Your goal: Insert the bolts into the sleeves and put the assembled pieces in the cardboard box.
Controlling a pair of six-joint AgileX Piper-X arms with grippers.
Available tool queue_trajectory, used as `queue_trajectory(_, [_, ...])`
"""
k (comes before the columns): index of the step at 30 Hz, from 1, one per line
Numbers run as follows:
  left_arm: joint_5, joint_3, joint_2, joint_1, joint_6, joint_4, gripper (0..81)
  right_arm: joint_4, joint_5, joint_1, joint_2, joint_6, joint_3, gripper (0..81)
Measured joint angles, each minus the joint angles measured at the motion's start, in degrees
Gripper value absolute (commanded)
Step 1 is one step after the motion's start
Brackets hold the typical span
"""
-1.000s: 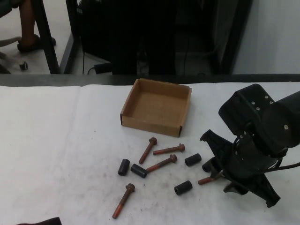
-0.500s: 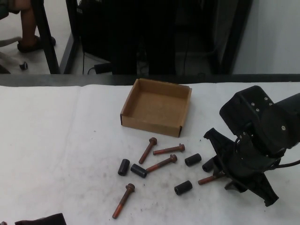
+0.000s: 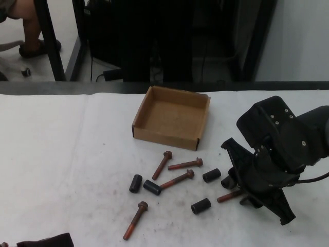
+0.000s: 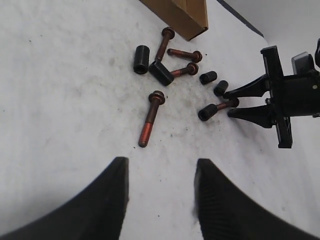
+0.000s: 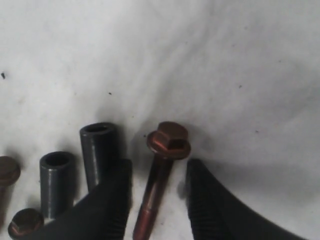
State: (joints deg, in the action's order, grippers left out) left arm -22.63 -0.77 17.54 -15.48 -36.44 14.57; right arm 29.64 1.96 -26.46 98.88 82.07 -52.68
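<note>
The right gripper (image 5: 159, 172) stands open astride a bolt (image 5: 167, 141), its shank's end cut off; the left gripper (image 4: 160, 164) is open and empty.

1. Right arm (image 3: 280, 139): black blocky housing, small pale screws on top.
2. Black cable (image 3: 314, 179) looping off its side.
3. Right fingers (image 5: 212, 210): black, ribbed inner pads.
4. Left fingers (image 4: 102, 205): black, finely textured.
</note>
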Motion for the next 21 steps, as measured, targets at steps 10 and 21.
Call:
queue_trajectory(10, [-1.4,0.0,0.0,0.0,0.0,0.0,40.5,-0.1,-0.6,0.9,0.6,2.8,-0.3,27.9])
queue_trajectory(21, [-1.5,0.0,0.0,0.0,0.0,-1.0,40.5,1.1,-0.4,1.1,0.7,2.9,-0.3,0.0])
